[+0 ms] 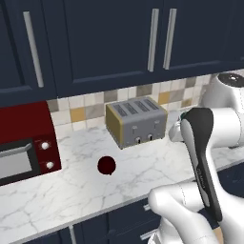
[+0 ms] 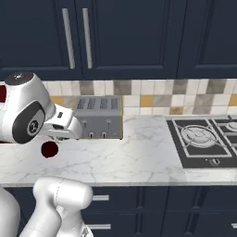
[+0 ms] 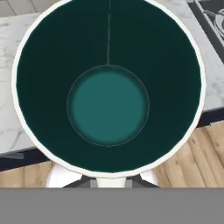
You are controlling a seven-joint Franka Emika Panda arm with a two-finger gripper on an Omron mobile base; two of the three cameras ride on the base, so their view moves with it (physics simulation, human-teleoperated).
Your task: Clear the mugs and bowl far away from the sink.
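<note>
You are looking straight down into the teal-lined mug (image 3: 108, 92) from the hand camera; its pale rim is crowding the picture, and the fingers are closing down tight on it at the near edge of that rim. Behind the mug you are seeing marble counter (image 3: 8, 65) on the left, wood floor (image 3: 205, 153) below, and a corner of the stove (image 3: 214, 17) at far right. From the base cameras, the dark red mug (image 1: 106, 165) is sitting alone on the counter in front of the toaster (image 1: 137, 122), right of the red microwave (image 1: 26, 143). The arm is blocking the counter's right stretch.
</note>
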